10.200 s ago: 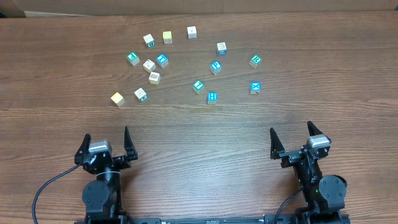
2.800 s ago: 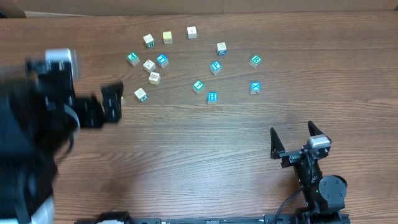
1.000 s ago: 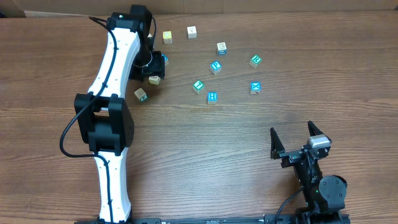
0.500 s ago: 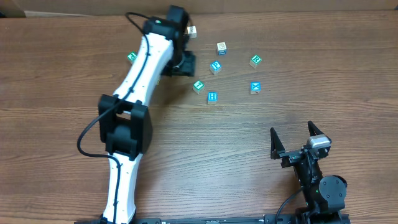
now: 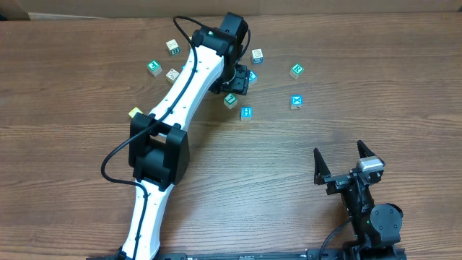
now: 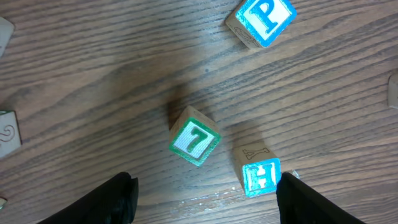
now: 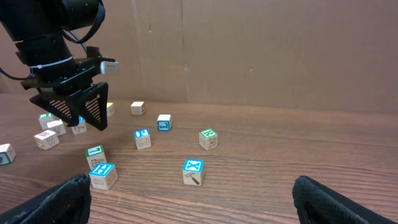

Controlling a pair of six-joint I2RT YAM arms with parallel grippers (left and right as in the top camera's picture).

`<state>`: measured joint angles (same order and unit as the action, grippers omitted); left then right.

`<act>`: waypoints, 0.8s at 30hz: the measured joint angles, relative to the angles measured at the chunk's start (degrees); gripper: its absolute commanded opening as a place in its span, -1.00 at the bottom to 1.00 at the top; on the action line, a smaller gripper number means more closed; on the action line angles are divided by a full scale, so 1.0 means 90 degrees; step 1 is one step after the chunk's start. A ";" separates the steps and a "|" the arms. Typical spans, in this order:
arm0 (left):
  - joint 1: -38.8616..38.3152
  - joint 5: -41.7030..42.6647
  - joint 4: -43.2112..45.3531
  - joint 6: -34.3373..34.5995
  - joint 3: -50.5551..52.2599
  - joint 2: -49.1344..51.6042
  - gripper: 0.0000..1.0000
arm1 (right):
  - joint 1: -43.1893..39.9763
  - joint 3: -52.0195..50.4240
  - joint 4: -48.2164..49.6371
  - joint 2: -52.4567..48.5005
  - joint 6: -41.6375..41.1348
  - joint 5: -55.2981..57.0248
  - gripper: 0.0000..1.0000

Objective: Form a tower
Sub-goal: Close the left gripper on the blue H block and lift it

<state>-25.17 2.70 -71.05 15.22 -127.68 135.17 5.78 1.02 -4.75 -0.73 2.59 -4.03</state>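
No tower stands in any view; only single loose cubes lie on the table. My left gripper (image 5: 238,78) hangs open over the middle cubes, its arm stretched far across the table. In the left wrist view its fingers (image 6: 115,199) are spread wide with nothing between them. Below lie a green 7 cube (image 6: 194,138), a blue H cube (image 6: 260,175) close to the right finger, and a blue P cube (image 6: 261,18). My right gripper (image 5: 345,165) rests open at the near right edge. A blue X cube (image 7: 193,169) sits ahead of it.
More loose cubes lie at the far left (image 5: 154,67) and far right (image 5: 297,70). A yellow cube (image 5: 134,112) peeks out beside the left arm (image 5: 180,94), which crosses the table diagonally. A cardboard wall (image 7: 249,50) stands behind the table.
The left arm has swung right, from the left group of cubes to above the green 7 and blue H cubes. The right arm has not moved.
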 measured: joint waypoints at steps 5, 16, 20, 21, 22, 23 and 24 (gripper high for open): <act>-0.0138 -0.0010 -0.0002 0.0223 0.0000 0.0000 0.44 | -0.0002 0.0000 -0.0002 0.0000 0.0000 0.0000 1.00; -0.0508 0.0034 -0.0119 0.1049 0.0151 0.0000 1.00 | 0.0000 0.0000 -0.0002 0.0000 0.0000 -0.0005 1.00; -0.0617 0.0129 -0.0119 0.1158 0.0357 0.0000 1.00 | 0.0000 0.0000 -0.0002 0.0000 0.0000 -0.0002 1.00; -0.0631 0.0134 -0.0102 0.1175 0.0423 0.0000 0.98 | -0.0002 0.0000 -0.0005 0.0000 -0.0002 -0.0002 1.00; -0.0661 0.0146 -0.0068 0.1183 0.0495 0.0000 0.93 | 0.0000 0.0000 0.0000 0.0000 -0.0002 0.0000 1.00; -0.0668 0.0148 -0.0024 0.1202 0.0561 0.0000 0.87 | -0.0002 0.0000 0.0000 0.0000 0.0002 -0.0002 1.00; -0.0692 0.0151 0.0075 0.1290 0.0682 0.0000 0.80 | 0.0000 0.0000 0.0000 0.0000 0.0000 -0.0005 1.00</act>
<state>-31.40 4.05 -70.37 26.83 -121.54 135.17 5.78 1.02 -4.75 -0.73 2.59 -4.08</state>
